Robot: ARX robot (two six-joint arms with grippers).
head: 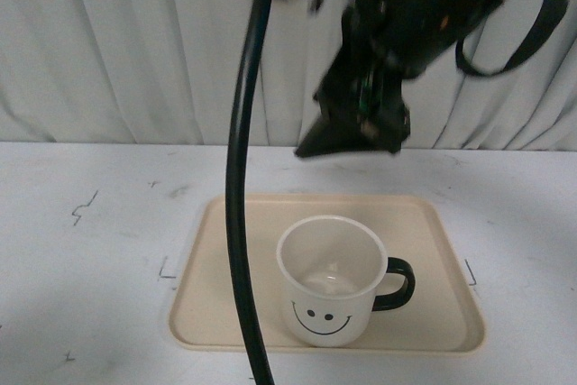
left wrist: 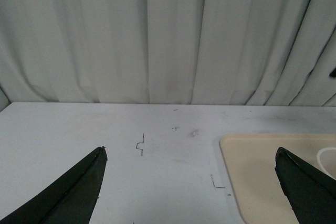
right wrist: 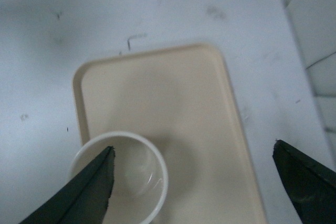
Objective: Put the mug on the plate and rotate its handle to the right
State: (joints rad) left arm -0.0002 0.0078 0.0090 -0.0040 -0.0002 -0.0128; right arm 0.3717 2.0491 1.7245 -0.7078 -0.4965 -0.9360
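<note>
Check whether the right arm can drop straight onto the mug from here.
Probably yes: the right tool hangs open above the mug on the plate, with nothing between them.

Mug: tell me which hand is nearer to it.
Right. The right hand hangs open above the mug on the plate. The left hand, also open, is off beside the plate.

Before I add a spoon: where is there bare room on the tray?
The plate is bare left of the mug and along its far rim. The near right corner is tight, where the handle sticks out. The right gripper, fingers spread, hangs over the far edge.
</note>
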